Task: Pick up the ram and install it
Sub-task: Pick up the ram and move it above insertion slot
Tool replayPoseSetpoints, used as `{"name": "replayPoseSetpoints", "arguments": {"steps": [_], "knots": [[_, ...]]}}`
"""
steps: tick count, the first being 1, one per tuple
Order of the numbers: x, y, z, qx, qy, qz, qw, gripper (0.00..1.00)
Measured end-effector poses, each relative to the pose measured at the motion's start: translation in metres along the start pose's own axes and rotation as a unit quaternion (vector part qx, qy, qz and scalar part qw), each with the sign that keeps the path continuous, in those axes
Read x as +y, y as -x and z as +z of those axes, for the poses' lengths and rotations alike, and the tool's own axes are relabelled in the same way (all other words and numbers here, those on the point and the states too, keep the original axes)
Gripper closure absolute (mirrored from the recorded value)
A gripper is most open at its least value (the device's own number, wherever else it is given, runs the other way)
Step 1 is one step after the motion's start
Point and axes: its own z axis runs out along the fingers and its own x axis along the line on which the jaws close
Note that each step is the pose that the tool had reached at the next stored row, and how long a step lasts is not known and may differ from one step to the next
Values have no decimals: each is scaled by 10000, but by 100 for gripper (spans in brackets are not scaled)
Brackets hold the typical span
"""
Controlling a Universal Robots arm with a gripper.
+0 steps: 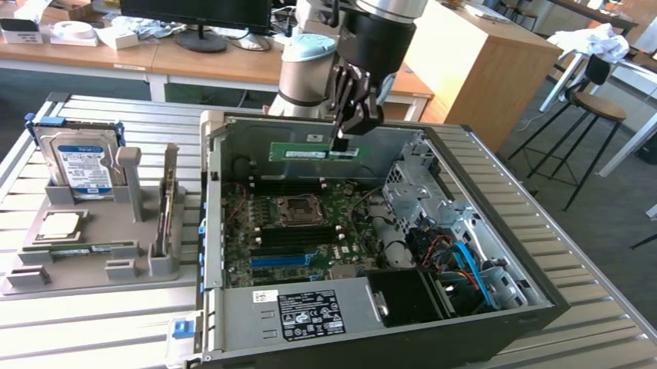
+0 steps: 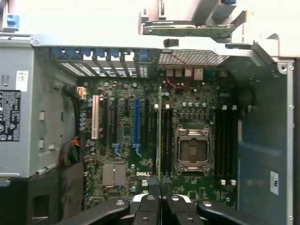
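Gripper [image 1: 342, 146] clamped on ram [image 1: 303, 151] near one end. Ram hangs above the motherboard [image 1: 308, 246], 12 o'clock of CPU socket [image 1: 298, 207]. Judged light, stiff, thin (chips fragile), so grip the long edges only.

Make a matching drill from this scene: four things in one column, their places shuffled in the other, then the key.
Things
1. ram
2. hard drive
3. CPU socket
4. stool

Places
A. on the floor, at the exterior view's right
B. on the motherboard inside the case
C. clamped in the gripper, over the open case
D. upright in the grey rack

Pairs: 1-C, 2-D, 3-B, 4-A
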Motion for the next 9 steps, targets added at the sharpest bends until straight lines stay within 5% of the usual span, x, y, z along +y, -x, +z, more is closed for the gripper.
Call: {"name": "replayPoseSetpoints", "arguments": {"steps": [9], "knots": [[-1, 179, 16, -3, -1, 44, 10000, 89]]}}
